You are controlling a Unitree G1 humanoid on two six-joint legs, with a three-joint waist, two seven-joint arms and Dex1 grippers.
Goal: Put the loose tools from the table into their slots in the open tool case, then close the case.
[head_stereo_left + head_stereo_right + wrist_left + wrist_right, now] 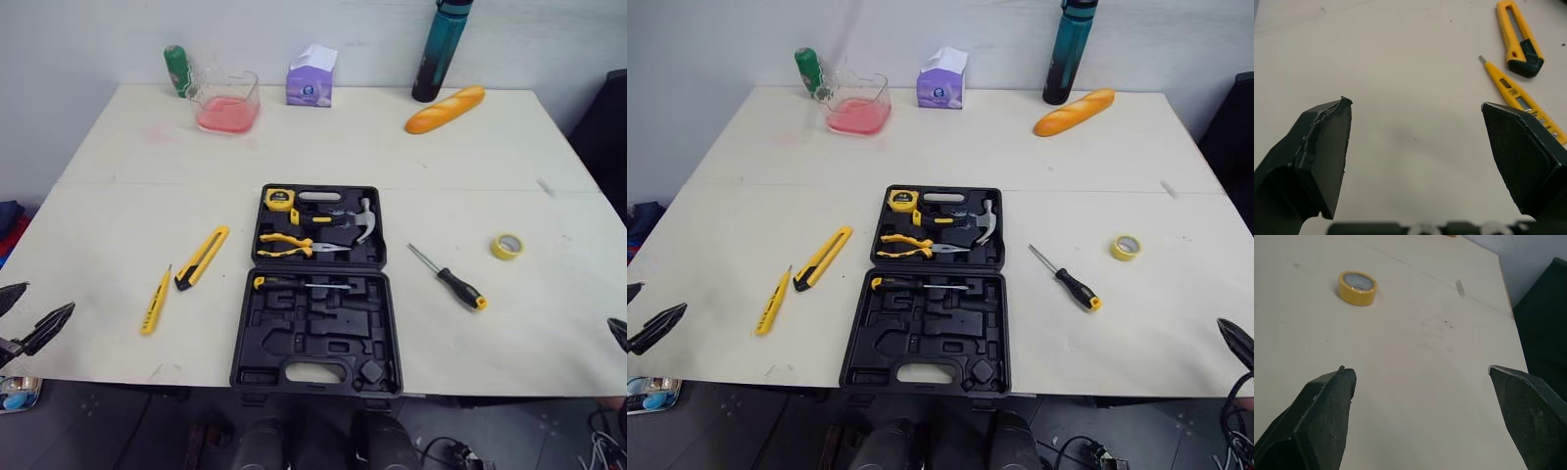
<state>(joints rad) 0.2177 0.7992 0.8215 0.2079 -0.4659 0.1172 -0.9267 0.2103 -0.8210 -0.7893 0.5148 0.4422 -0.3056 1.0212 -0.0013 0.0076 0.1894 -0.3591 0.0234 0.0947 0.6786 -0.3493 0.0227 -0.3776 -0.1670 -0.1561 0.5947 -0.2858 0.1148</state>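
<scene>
My left claw [1414, 103] is released. Its 2 black fingers [1322, 147] are spread wide over bare table [108, 206], with nothing between them. In the head views it sits at the lower left edge of the frame.

The loose tool nearest to it is the yellow tester pen [155, 300], left of centre, up and to the right of that claw and apart from it. Just past the pen, toward the centre, lies the yellow and black utility knife [202, 258], slanted the same way. The 2 do not touch.

My right claw [1419, 368] is also released and holds nothing, at the lower right edge of the frame. The roll of yellow tape [506, 246] lies right of centre, up and to the left of this claw and well apart from it. The loose screwdriver [460, 290], with a black and yellow handle, lies between the tape and the case. Its tip points to the upper left and its handle to the lower right.

The black tool case [313, 338] lies open in the centre of the frame, both halves flat, with its handle edge toward the bottom. The upper half holds a tape measure [279, 199], a hammer [358, 219] and pliers [289, 245]. A slim screwdriver [299, 285] lies in a slot at the top of the lower half. Both claws are well apart from the case, 1 on each side.

Along the top of the frame stand a green can [176, 70], a pink container [227, 103], a tissue box [311, 78], a dark bottle [441, 49] and a bread loaf [446, 109].
</scene>
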